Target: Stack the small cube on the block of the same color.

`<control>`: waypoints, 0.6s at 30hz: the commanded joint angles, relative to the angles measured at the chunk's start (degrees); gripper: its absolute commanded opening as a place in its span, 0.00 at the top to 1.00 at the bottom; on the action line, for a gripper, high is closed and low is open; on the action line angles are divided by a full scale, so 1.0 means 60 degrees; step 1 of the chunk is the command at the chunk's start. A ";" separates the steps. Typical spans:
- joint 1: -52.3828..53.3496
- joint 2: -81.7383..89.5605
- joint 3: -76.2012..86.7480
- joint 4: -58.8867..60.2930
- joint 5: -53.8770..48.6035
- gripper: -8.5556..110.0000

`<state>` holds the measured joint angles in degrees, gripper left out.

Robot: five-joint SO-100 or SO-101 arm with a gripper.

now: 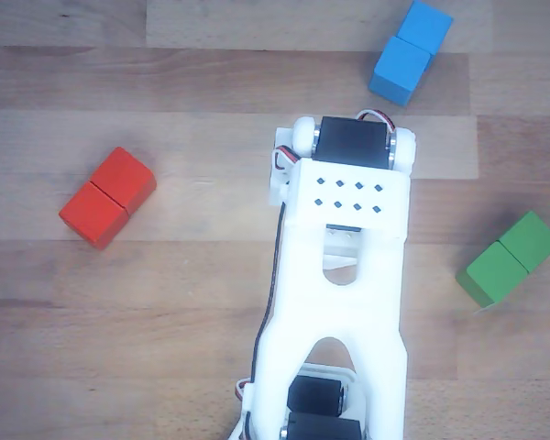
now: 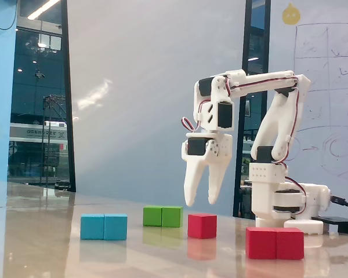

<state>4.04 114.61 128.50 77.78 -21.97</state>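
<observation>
In the fixed view the small red cube (image 2: 202, 225) sits on the table, between the green and red blocks as seen there. My gripper (image 2: 200, 202) hangs just above it, pointing down, its two white fingers apart and empty. The red block (image 2: 275, 242), two cubes long, lies at the front right of that view, apart from the cube. In the other view the red block (image 1: 106, 197) lies at the left. There the white arm (image 1: 344, 275) covers the middle, hiding the small cube and the fingertips.
A blue two-cube block (image 2: 104, 226) (image 1: 411, 50) and a green two-cube block (image 2: 162, 216) (image 1: 509, 259) lie on the wooden table. The arm's base (image 2: 281, 200) stands behind the red block in the fixed view.
</observation>
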 commanded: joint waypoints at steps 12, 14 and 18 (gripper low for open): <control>0.0059 0.0059 0.0747 -0.0381 -0.0732 0.71; 0.0059 0.0059 0.0747 -0.0381 -0.0732 0.71; 0.0059 -0.0015 0.0776 -0.0557 -0.0718 0.71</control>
<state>4.04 114.61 133.33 76.11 -26.19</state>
